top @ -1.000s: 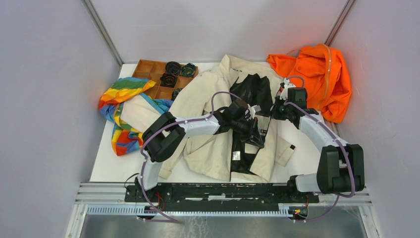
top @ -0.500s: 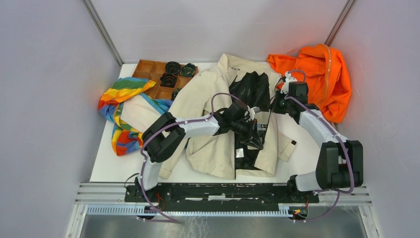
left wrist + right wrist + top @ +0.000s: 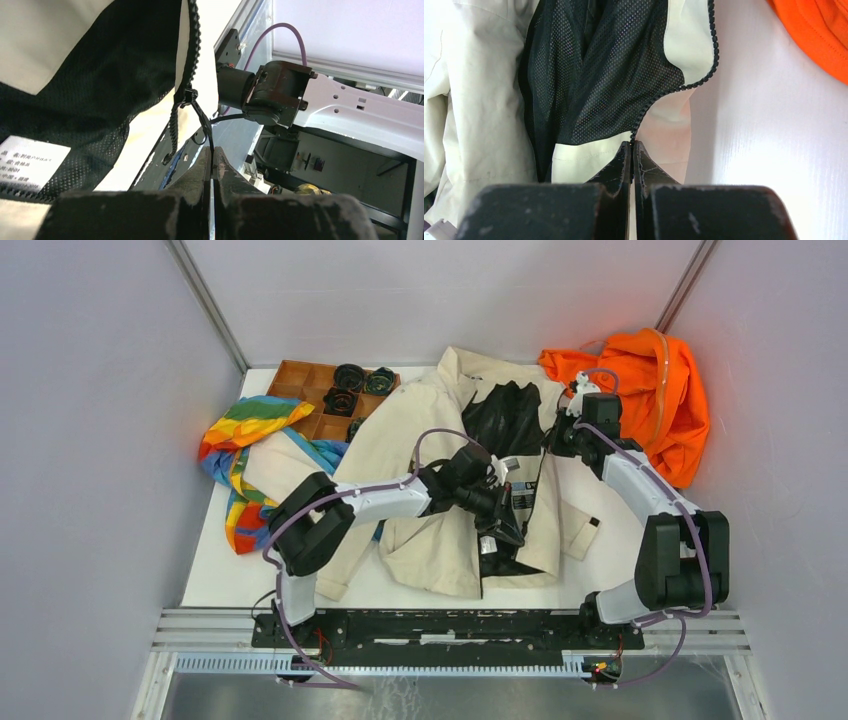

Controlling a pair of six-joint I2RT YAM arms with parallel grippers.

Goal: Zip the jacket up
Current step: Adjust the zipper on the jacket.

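The jacket (image 3: 440, 440) lies across the middle of the counter (image 3: 620, 540), collar toward the far edge and hem toward the near edge. To the jacket's left a crumpled cloth (image 3: 245, 425) lies on the counter, with one jacket sleeve resting over it. Behind that cloth, at the jacket's far left, sits a compartment tray (image 3: 300, 380) holding round items (image 3: 349, 376) in the compartments nearest the jacket. A second garment (image 3: 650, 390) is heaped at the jacket's far right, just beside its shoulder. The left end effector (image 3: 212, 165) is over the jacket's front opening near the hem, pinching the zipper pull (image 3: 202, 120). The right end effector (image 3: 632, 145) is farther back, pinching the opening's right edge.
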